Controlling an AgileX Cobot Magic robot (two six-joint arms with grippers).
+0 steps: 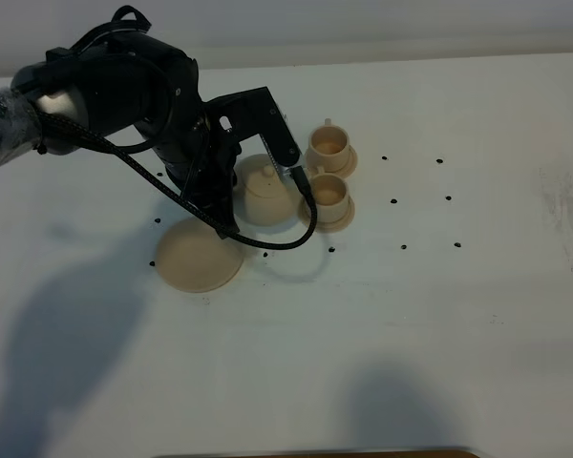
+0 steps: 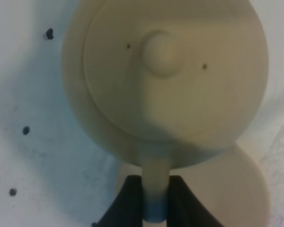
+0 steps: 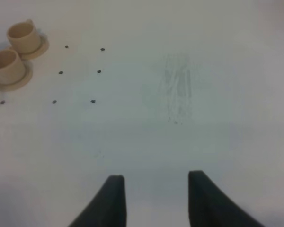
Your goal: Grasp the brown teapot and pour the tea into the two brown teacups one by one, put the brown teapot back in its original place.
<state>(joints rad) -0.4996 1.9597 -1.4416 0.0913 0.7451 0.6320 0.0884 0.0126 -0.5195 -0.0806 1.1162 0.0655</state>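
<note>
Brown teapot (image 1: pixel 265 191) in left gripper (image 2: pixel 156 191), beside nearer teacup (image 1: pixel 329 194)

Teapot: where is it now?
Exterior high view, left of centre: the brown teapot is in the left gripper, between the big saucer and the front teacup.

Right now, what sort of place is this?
Likely a robot test bench, not a tearoom: a bare white table marked with black dots, and a black arm whose fingers clamp the brown teapot by its handle.
</note>
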